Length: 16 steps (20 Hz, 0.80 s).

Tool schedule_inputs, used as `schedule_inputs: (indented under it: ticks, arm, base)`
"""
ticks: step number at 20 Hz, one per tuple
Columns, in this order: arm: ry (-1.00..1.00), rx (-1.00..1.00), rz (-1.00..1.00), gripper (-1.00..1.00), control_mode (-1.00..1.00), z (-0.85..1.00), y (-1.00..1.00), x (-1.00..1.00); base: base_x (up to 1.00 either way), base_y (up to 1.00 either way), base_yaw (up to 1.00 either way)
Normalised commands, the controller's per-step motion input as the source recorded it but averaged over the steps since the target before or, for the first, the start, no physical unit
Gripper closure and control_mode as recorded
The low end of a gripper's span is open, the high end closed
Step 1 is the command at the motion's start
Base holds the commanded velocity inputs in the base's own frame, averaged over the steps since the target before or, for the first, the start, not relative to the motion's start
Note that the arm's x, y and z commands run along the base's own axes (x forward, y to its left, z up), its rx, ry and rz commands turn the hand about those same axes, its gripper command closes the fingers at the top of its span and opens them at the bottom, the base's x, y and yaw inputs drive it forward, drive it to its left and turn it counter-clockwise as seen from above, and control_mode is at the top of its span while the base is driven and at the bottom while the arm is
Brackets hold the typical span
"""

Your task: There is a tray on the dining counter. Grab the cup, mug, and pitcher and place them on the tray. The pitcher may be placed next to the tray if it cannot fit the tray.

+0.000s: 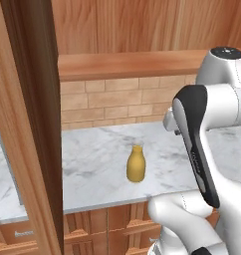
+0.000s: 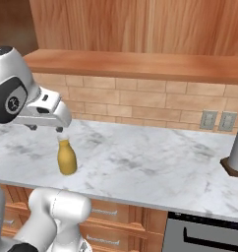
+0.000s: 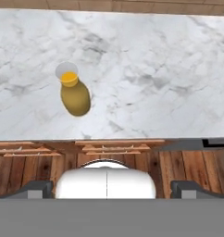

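Upright on marble counter (image 1: 97, 169), pitcher (image 1: 136, 164) below and left of wide-apart jaws.

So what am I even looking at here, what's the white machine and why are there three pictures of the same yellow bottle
It is a simulated kitchen. The white machine is a robot arm on a base. Two pictures come from cameras behind the arm, one on its left and one on its right. The third comes from a camera on the arm's hand, looking down. On the marble counter stands a yellow pitcher, upright. The claw is open and holds nothing; its two dark tips sit wide apart at the bottom of the hand picture, above the pitcher and not touching it.
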Motion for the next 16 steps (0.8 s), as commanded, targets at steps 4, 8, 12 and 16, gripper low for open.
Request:
schedule_inputs:
  ticks: [4, 8, 12, 16]
  arm:
    - [0.12, 0.01, 0.00, -1.00, -1.00, -0.29, 0.33, 0.00]
    - [0.03, 0.05, 0.00, -1.00, -1.00, -0.41, 0.18, 0.04]
    - [0.00, 0.05, 0.00, -1.00, -1.00, -0.45, 0.05, 0.14]
    - [0.00, 0.00, 0.00, -1.00, -1.00, -0.21, 0.13, 0.36]
  base:
    - [0.00, 0.00, 0.00]
    - [0.00, 0.00, 0.00]
    - [0.00, 0.00, 0.00]
    - [0.00, 0.00, 0.00]
